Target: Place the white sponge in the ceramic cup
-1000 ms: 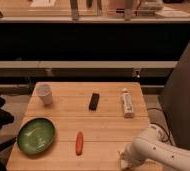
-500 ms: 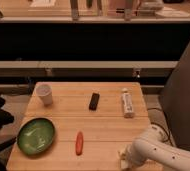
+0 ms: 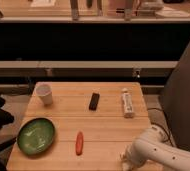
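Almost nothing has moved since the earlier frames: the white arm (image 3: 155, 150) sits in the same low crouch at the front-right corner of the wooden table (image 3: 108, 127), and all 5 loose items lie where they lay. The gripper (image 3: 125, 161) is at the arm's tip, right at the table's front edge near the bottom of the view. Whether it is spread, pressed together or pinching something, I cannot tell.

The white sponge is not visible anywhere on the bare wood. It may be hidden under the arm's end, but that is a guess. The ceramic cup (image 3: 44, 93) stands upright at the back-left corner, well apart from the gripper.

The risks, as I judge them:
- If the sponge does lie at the front edge, a slightly misplaced pinch could nudge it off the table.
- The white tube (image 3: 127, 102) is pale too; grabbing it would be the wrong pick.
- The diagonal carry to the cup passes near the red stick (image 3: 79, 142), the black bar (image 3: 94, 101) and the green bowl (image 3: 36, 136) - a low sweep could scatter them.
- The cup is small and light, so an off-centre release could tip it or leave the sponge perched on the rim.
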You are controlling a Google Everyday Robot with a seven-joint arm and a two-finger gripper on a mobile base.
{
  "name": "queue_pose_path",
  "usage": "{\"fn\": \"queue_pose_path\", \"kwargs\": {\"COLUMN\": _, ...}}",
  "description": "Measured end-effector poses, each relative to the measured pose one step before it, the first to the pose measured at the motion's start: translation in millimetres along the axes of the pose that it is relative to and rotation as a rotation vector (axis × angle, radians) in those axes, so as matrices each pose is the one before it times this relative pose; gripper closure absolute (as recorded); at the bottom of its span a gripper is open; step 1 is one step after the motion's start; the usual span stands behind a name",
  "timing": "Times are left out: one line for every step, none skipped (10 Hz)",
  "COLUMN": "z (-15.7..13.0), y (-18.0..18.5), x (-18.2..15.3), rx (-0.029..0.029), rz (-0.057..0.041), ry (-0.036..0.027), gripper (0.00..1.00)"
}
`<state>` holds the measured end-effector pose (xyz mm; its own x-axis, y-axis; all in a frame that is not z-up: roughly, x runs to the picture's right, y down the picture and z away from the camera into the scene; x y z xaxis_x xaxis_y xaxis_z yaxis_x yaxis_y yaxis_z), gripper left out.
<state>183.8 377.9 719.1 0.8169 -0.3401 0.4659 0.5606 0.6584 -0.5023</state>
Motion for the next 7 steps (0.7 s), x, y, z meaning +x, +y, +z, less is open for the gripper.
{"fn": "queue_pose_path", "kwargs": {"z": -0.22, "y": -0.16, "x": 0.18, "rx": -0.00032, "rz": -0.00073, "ry": 0.00046, "gripper": 0.89}}
{"fn": "queue_pose_path", "kwargs": {"z": -3.4, "y": -2.82, "x": 0.31, "rx": -0.00264, "rz": -0.01613, "ry": 0.00994, "gripper": 0.97}}
{"fn": "queue_pose_path", "kwargs": {"z": -8.05, "y": -8.83, "x": 1.31, "rx": 0.00315, "rz": -0.0219, "ry": 0.01541, "gripper": 1.0}}
{"fn": "queue_pose_path", "kwargs": {"z": -15.74, "y": -16.85, "x": 2.25, "rx": 0.00728, "rz": -0.03153, "ry": 0.01903, "gripper": 1.0}}
{"fn": "queue_pose_path", "kwargs": {"z": -16.5, "y": -14.85, "x": 2.3, "rx": 0.00648, "rz": -0.02479, "ry": 0.01468, "gripper": 1.0}}
{"fn": "queue_pose_path", "kwargs": {"z": -17.51, "y": -14.78, "x": 5.51, "rx": 0.00645, "rz": -0.0191, "ry": 0.01796, "gripper": 1.0}}
{"fn": "queue_pose_path", "kwargs": {"z": -11.97, "y": -13.2, "x": 3.83, "rx": 0.00566, "rz": -0.01992, "ry": 0.01547, "gripper": 1.0}}
